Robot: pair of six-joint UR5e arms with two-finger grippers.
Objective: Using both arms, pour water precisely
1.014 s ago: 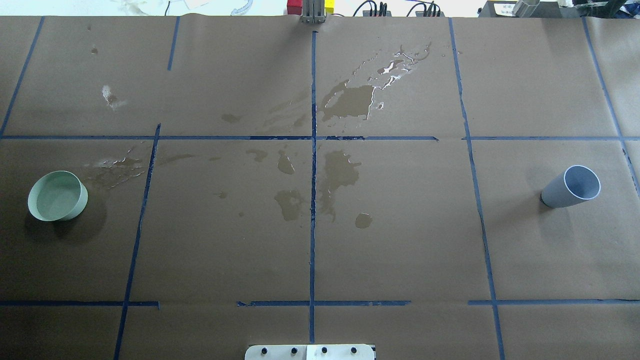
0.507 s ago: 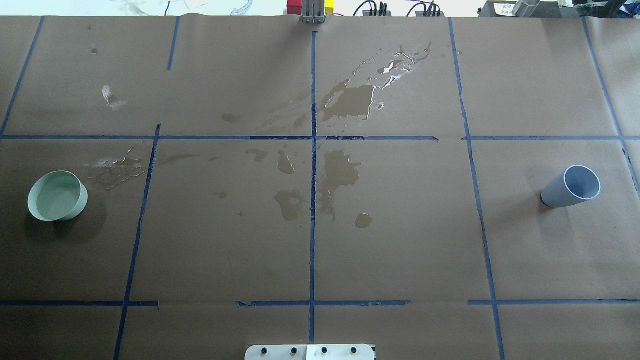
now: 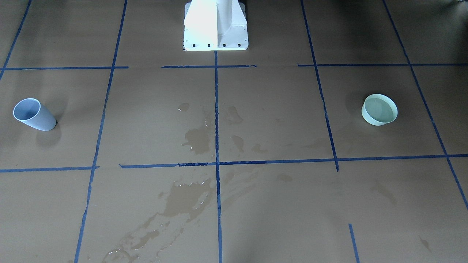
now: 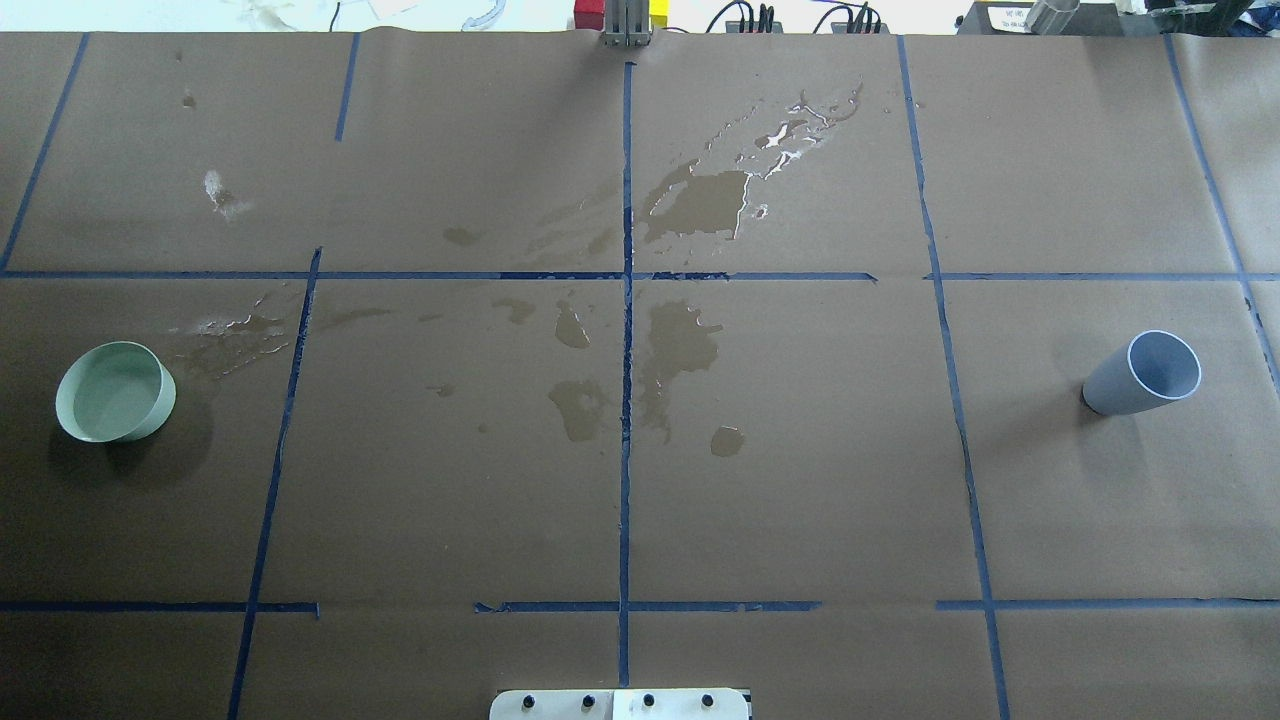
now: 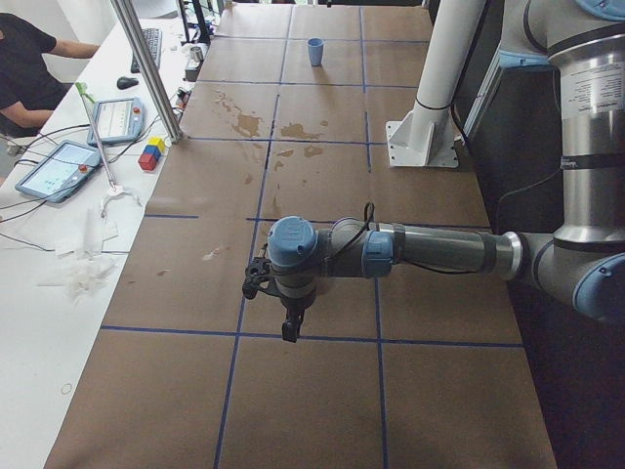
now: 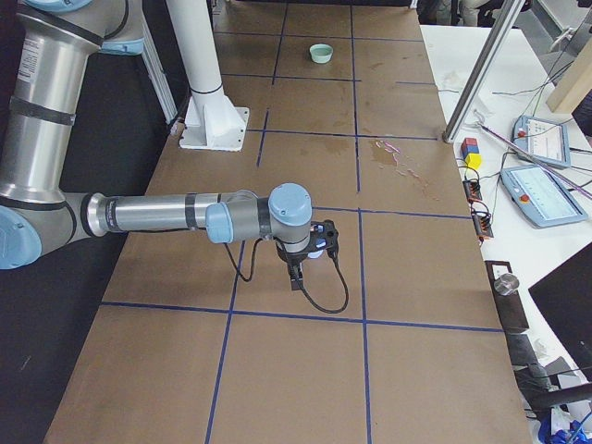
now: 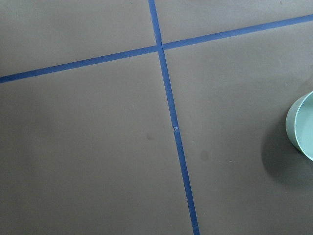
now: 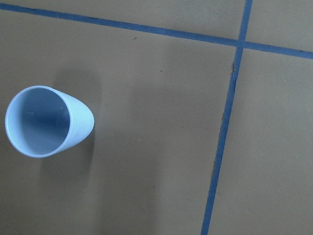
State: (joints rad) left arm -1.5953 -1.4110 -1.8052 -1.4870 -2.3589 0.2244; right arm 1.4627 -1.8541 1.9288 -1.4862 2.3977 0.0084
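Note:
A mint-green bowl (image 4: 166,405) stands at the table's left in the overhead view, with a flat pale pool of water (image 3: 378,110) in it. A blue-grey cup (image 4: 1128,385) stands upright at the far right and looks empty in the right wrist view (image 8: 46,122). Both arms show only in the side views. My left gripper (image 5: 289,330) hangs above the paper near the bowl, whose edge (image 7: 302,126) shows in the left wrist view. My right gripper (image 6: 296,276) hovers beside the cup. I cannot tell whether either gripper is open or shut.
Dark glossy spill patches (image 4: 695,205) lie around the table's centre line. Blue tape lines (image 4: 626,400) grid the brown paper. The white pedestal (image 3: 215,25) stands at the robot's edge. A person (image 5: 27,59) and tablets (image 5: 57,168) are at the side bench.

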